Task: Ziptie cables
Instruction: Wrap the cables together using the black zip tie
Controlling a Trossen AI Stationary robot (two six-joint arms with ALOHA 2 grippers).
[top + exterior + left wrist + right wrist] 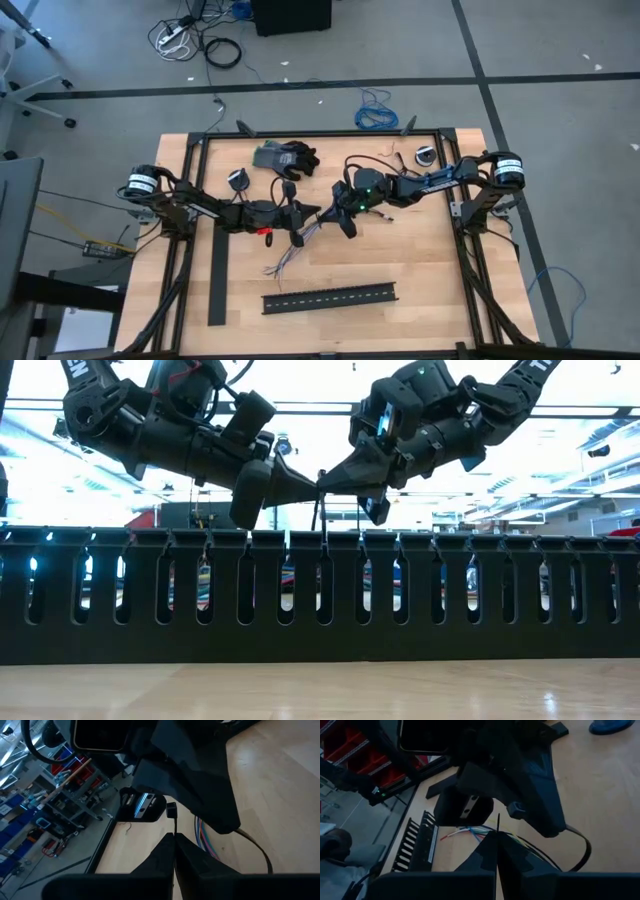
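Above the middle of the table my left gripper (pixel 311 213) and my right gripper (pixel 331 211) meet tip to tip, both shut on a thin black zip tie (pixel 318 510). The cables (pixel 292 248), a loose bundle of blue, grey, white and green wires, run from just below the two grippers toward the near left. Their splayed end (pixel 274 270) lies on the wood. The wires also show past the fingers in the wrist views (pixel 204 838) (pixel 470 831). A black loop (pixel 261 854) curves away beside them. My left gripper (pixel 174 838) pinches the zip tie's strap (pixel 174 826) between its two fingers, just short of the small square head (pixel 171 810). The fingers come almost level from the table's left. The strap stands clear of the table. My right gripper (pixel 498 834) pinches a thin stretch of the zip tie's strap (pixel 498 822) between its two fingers. The fingers come from the table's right, slanting a little down. The strap sticks out past them toward the left gripper, clear of the table.
A black slotted channel (pixel 330 297) lies near the front edge and fills the low view (pixel 320 595). A black bar (pixel 218 280) lies at the near left. At the back lie a dark glove (pixel 286 158) and a small roll (pixel 425 155).
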